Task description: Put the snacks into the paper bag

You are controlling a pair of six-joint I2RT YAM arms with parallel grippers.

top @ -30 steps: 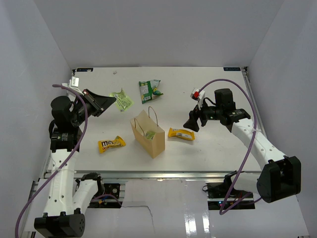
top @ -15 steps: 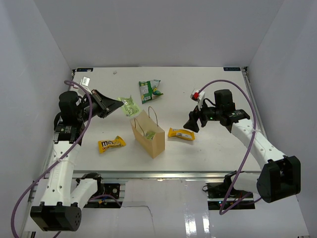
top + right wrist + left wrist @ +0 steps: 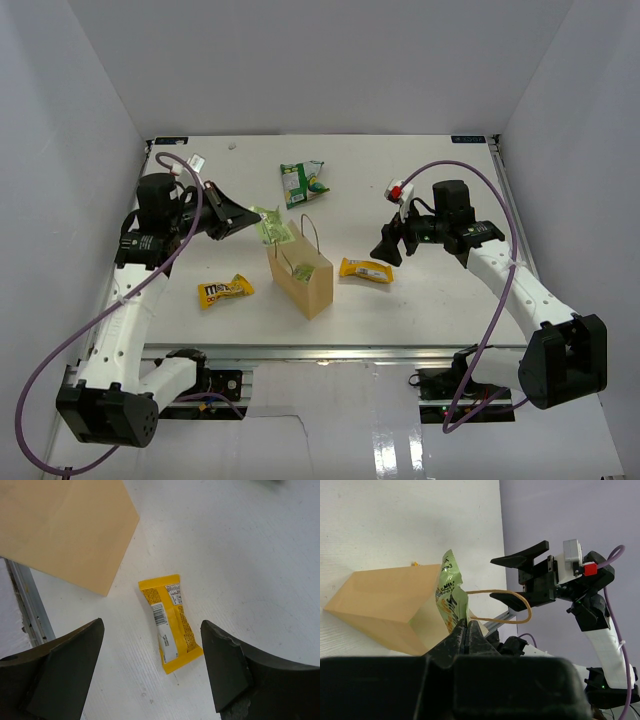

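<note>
At mid-table, near the front edge: paper bag (image 3: 312,285), tan kraft, upright, mouth open to the top, two thin loop handles standing above the rim.

- Inside the bag mouth: second pale green packet (image 3: 301,270), only a small patch showing.
- At the bag's far left rim: first pale green packet (image 3: 268,226), crinkled and clear of the table. In the left wrist view it stands up from the pinch against the bag's mouth. Whether it touches the paper cannot be told.
- Left gripper (image 3: 251,217): fingers pressed together on the left edge of the first pale green packet; arm reaching in from the left side of the table.
- Just right of the bag, flat on the table: yellow wrapper (image 3: 365,269), barcode panel up in the right wrist view, apart from the bag's side.
- Right gripper (image 3: 389,246): held above the yellow wrapper and just to its right, jaws spread wide, holding nothing. The right wrist view frames the wrapper between the two fingers (image 3: 65,670).
- Left of the bag, toward the front: yellow wrapper with brown lettering (image 3: 224,291), flat, apart from the bag.
- Behind the bag, well apart: green-and-white bag (image 3: 303,183), flat.
- Support: white table (image 3: 430,170), enclosed by pale walls.
</note>
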